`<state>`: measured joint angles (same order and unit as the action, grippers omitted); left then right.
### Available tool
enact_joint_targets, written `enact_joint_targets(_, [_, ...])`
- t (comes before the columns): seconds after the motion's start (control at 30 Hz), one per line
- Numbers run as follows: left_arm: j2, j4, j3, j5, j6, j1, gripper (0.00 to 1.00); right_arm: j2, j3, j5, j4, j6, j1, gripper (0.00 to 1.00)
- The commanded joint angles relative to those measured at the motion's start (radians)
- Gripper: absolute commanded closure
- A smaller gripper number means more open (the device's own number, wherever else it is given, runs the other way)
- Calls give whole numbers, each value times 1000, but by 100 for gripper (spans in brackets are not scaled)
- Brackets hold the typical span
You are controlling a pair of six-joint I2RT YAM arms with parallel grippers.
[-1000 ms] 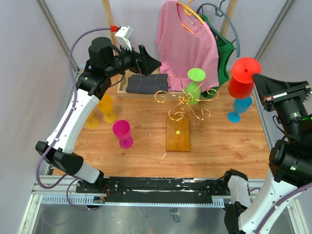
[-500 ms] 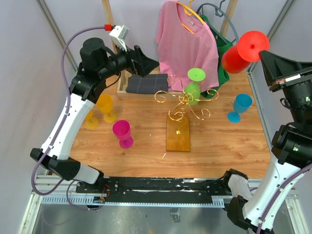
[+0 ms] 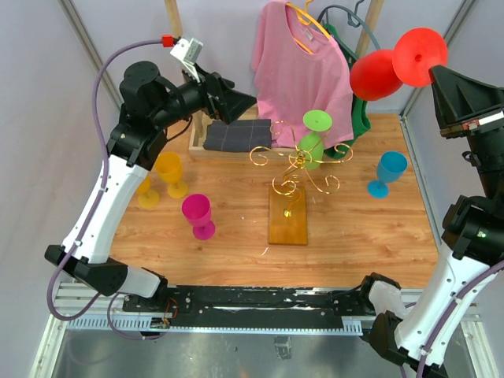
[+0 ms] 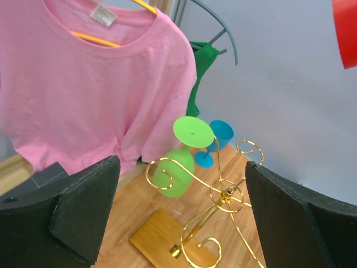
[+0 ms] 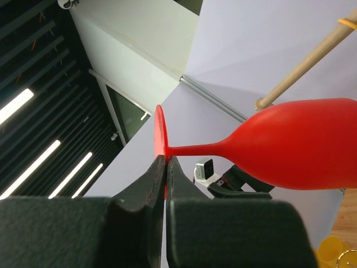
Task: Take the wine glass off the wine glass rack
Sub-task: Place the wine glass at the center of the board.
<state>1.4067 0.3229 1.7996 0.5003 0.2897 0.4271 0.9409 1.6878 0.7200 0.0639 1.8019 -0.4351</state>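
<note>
Well, the red glass (image 3: 378, 72) is off the rack (image 3: 287, 213) and up in the air at the far right, lying nearly on its side with the bowl pointing left. It looks like smooth moulded plastic, so I judge it light, stiff and slippery rather than fragile. The right end effector (image 5: 166, 162) is closed tight on the thin rim of its foot. That is a narrow hold, and the bowl's weight hangs well out from it (the stem would be a surer place). The left end effector (image 3: 240, 101) is spread wide and holds nothing, hovering to the left of the rack and looking across at it. A green glass (image 3: 313, 142) hangs upside down in the gold wire. A second ago the red glass was lower and more upright, well above the blue glass (image 3: 387, 172) at the right of the tabletop (image 3: 354, 228). It has since risen and tipped. The left arm has drawn up and back a little. Rack and green glass have not moved.
</note>
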Motion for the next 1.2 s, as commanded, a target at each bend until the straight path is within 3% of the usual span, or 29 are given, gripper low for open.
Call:
enact_joint_targets(0.0, [-46,-122,-32,21,-81,7,1,-12,44,27,93,68,-11,99])
enact_joint_targets(0.2, [-2,-78,55,33,-160,51,1,-8,33,34,113,73,-11,99])
enact_joint_targets(0.43, [40,-74,116,24,-73,82,1,85,111,15,213,93,-11,99])
enact_joint_targets(0.63, [33,-54,109,1,-99,105,1,177,128,2,213,37,18,99])
enact_joint_targets(0.8, [19,-39,84,-34,-137,106,1,268,140,-55,134,-115,192,99])
enact_joint_targets(1.0, [-23,-31,6,-158,-187,105,1,369,232,-163,-2,-324,503,99])
enact_joint_targets(1.17, [-89,-93,-116,-196,-76,21,1,379,212,-202,1,-375,611,99])
